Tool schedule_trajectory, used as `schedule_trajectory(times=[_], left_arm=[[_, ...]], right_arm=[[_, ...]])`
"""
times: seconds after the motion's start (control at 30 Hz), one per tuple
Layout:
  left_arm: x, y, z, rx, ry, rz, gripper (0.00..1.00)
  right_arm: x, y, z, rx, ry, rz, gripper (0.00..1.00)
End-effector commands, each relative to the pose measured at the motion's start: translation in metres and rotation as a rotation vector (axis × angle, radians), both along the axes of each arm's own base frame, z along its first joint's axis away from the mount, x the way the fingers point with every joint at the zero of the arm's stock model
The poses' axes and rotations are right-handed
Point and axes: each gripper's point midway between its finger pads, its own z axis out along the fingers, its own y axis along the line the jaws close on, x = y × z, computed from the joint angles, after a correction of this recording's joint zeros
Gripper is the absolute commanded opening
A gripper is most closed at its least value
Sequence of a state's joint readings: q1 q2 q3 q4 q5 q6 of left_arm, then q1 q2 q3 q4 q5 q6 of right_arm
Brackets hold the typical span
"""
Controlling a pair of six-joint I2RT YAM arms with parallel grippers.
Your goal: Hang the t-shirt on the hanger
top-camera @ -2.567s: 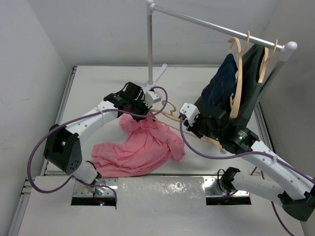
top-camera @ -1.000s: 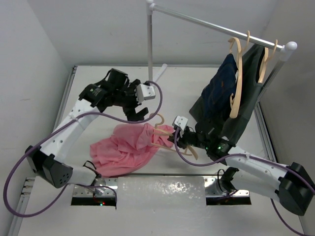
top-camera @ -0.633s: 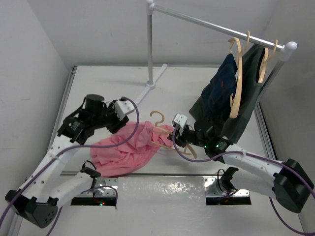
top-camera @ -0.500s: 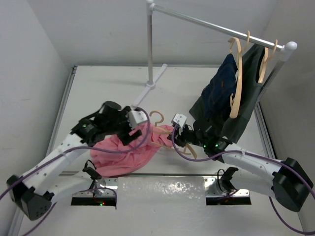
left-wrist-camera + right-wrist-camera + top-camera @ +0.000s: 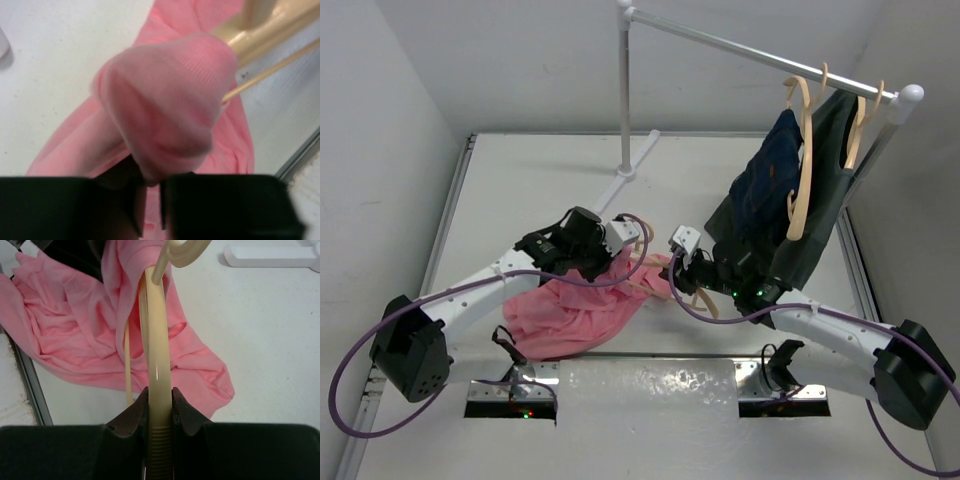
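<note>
**Workpiece position.** The salmon-pink short-sleeved cotton t-shirt (image 5: pixel 570 312) lies crumpled on the white table (image 5: pixel 520 190), near the front edge and between the two arms. The pale light-brown wooden clothes hanger (image 5: pixel 156 355) lies at the right end of the shirt. A fold of pink cloth is drawn over the hanger close to its hook. The lower curved arm and the thin crossbar project bare from under the cloth.

**Left gripper** (image 5: pixel 149 195). It is positioned over the upper right part of the shirt, just beside the hook. The jaws stand nearly together, and a bunched fold of the t-shirt is pinched between them.

**Right gripper** (image 5: pixel 159 407). The jaws are clamped on the bare curved arm of the hanger, with one finger on each side of the wood.

**Surroundings.** A white metal garment rack (image 5: pixel 740 45) stands at the rear of the table. Two similar wooden hangers hang at its right end, one carrying a dark navy garment (image 5: pixel 765 180) and one a black garment (image 5: pixel 825 210).
</note>
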State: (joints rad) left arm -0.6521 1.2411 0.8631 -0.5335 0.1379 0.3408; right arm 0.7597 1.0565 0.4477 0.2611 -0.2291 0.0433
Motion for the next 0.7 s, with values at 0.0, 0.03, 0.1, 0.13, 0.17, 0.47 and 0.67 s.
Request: schedule_trajectory(times=[0.0,0.03,0.1,0.13,0.17,0.47,0.67], left_arm=[[0.025,-0.009,0.037,-0.096,-0.122,0.061,0.00],[0.028,-0.005,0.045,-0.091,-0.153,0.055,0.00],[0.042,0.017,0.065,-0.069,-0.220,0.076,0.00],[0.050,0.028,0.073,-0.020,-0.279,0.030,0.00],[0.054,0.037,0.078,0.014,-0.314,0.004,0.00],[0.037,0.039,0.093,0.242,-0.438,-0.450,0.00],[0.008,0.018,0.101,0.137,-0.414,-0.560,0.00]], right_arm=[[0.006,0.014,0.037,0.102,-0.068,0.021,0.00],[0.006,0.014,0.036,0.100,-0.063,0.025,0.00],[0.002,0.014,0.033,0.091,-0.054,0.038,0.00],[0.001,0.014,0.033,0.090,-0.055,0.047,0.00],[-0.001,0.015,0.033,0.091,-0.053,0.062,0.00],[0.009,0.039,0.060,0.129,-0.099,0.127,0.00],[0.013,0.045,0.059,0.152,-0.107,0.118,0.00]])
